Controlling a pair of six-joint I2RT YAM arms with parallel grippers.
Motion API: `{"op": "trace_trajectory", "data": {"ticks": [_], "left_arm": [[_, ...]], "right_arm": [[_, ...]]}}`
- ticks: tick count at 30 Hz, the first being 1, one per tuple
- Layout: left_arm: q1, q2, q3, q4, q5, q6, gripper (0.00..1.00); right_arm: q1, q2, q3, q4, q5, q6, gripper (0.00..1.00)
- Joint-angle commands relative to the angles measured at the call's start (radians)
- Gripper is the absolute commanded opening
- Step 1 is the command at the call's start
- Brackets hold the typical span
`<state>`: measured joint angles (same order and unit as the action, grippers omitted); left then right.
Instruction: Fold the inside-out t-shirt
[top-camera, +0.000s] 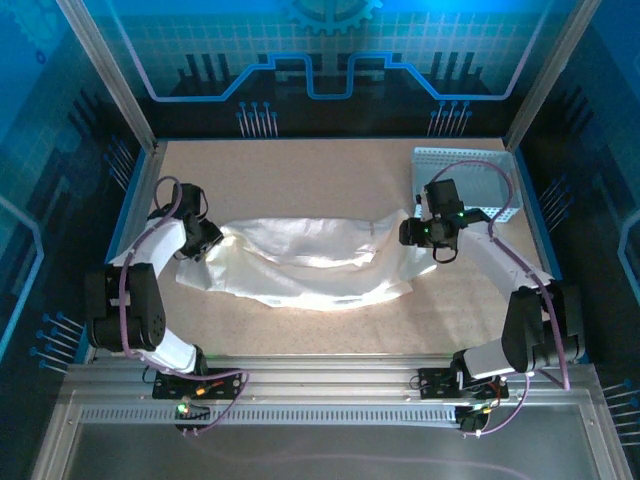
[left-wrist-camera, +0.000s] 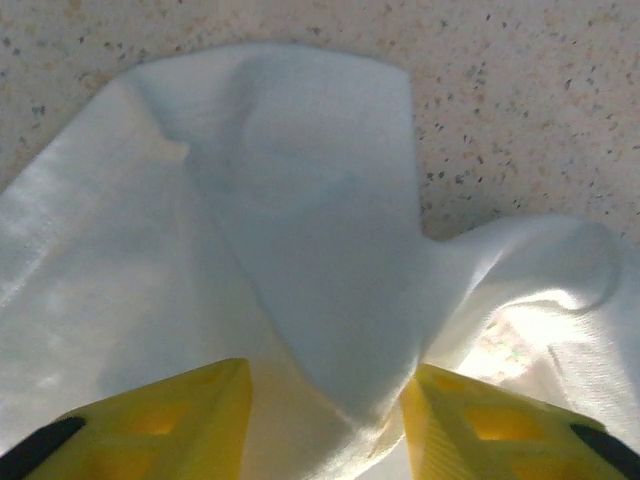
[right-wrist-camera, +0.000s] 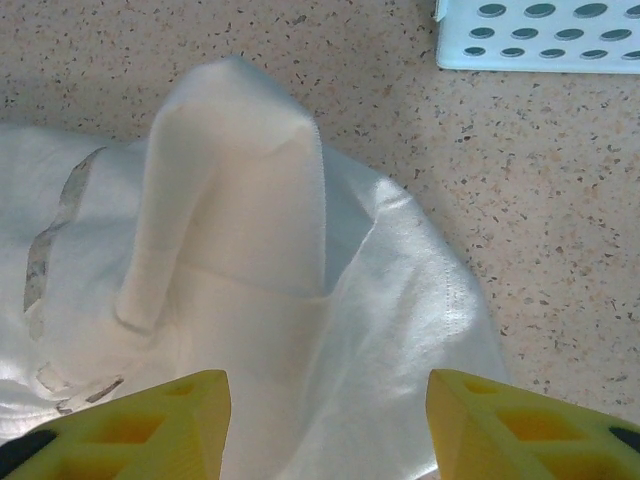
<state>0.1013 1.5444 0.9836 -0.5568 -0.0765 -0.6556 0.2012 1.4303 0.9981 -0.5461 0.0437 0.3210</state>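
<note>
Soft, light, limp white t-shirt (top-camera: 300, 265) lies rumpled across the table (top-camera: 300, 175), probably best pinched at a hem or corner. Left gripper (left-wrist-camera: 325, 420) straddles a raised fold, grip unclear. Right gripper (right-wrist-camera: 330, 420) hangs parted above the other end.

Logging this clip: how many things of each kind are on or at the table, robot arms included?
white t-shirt: 1
perforated basket: 1
robot arms: 2, the left arm and the right arm
Total: 4
</note>
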Motion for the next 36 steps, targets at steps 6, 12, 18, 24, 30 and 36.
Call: {"op": "trace_trajectory", "data": {"ticks": [6, 12, 18, 24, 30, 36], "left_arm": [[0.027, 0.025, 0.034, 0.021, -0.01, 0.003, 0.14], [0.057, 0.0, 0.01, 0.033, -0.016, 0.0, 0.0], [0.078, -0.074, -0.023, 0.032, -0.026, -0.008, 0.0], [0.088, -0.101, -0.021, 0.013, -0.036, 0.002, 0.0], [0.089, -0.102, -0.024, 0.017, -0.024, -0.004, 0.0], [0.089, -0.112, -0.023, 0.012, -0.023, -0.003, 0.0]], "right_arm": [[-0.05, 0.012, -0.022, 0.05, -0.009, 0.028, 0.57], [-0.074, 0.126, 0.011, 0.087, -0.041, 0.056, 0.55], [-0.061, 0.157, -0.003, 0.187, -0.167, 0.051, 0.53], [-0.043, 0.081, -0.019, 0.188, -0.168, 0.061, 0.54], [-0.044, 0.051, -0.018, 0.203, -0.171, 0.047, 0.55], [-0.04, 0.161, 0.039, 0.187, -0.187, 0.041, 0.44]]}}
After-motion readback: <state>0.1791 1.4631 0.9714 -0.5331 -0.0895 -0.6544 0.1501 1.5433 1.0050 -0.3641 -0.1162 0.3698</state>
